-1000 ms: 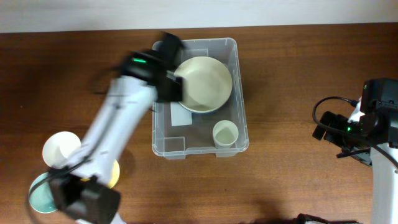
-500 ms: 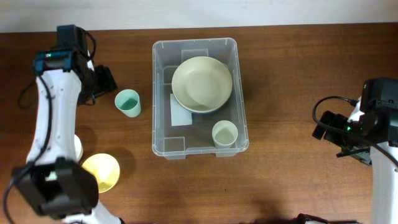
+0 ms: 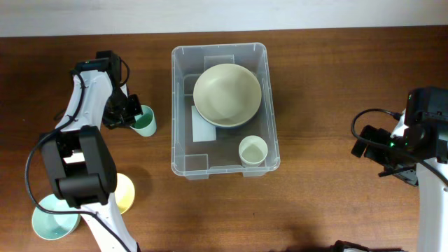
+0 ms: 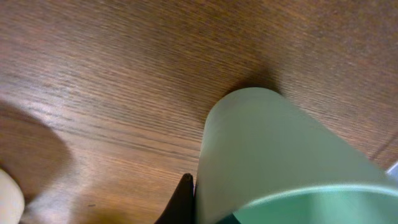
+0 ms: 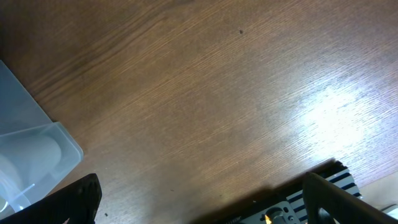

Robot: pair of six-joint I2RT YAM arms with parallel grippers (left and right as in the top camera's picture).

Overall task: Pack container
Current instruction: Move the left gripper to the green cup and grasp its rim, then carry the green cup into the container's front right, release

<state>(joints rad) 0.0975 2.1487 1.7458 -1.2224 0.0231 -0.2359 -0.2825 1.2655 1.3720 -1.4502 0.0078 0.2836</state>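
Grasping the next item is, I judge, the step in hand. At the far left a teal bowl (image 3: 49, 224) and a yellow bowl (image 3: 127, 194) wait on the tabletop (image 3: 315, 84), both partly covered by the left arm. Above them the left jaws sit at a green cup (image 3: 147, 124), which stands upright just left of the container (image 3: 176, 105).

In the left wrist view the cup fills the lower right of the frame with one dark fingertip (image 4: 180, 200) against its wall. The jaws have closed on the cup. The next move calls for a lift above the tub's rim, then a carry rightward to free floor inside.

The container lies mid-tabletop. It holds a large cream bowl (image 3: 227, 94) toward the top of the overhead view and a small pale cup (image 3: 253, 150) in its lower right corner, with a white label (image 3: 201, 131) on the base.

Far right, the right jaws are spread wide and empty over bare wood.

A pale blur at the left wrist view's lower left corner is too cropped to name.
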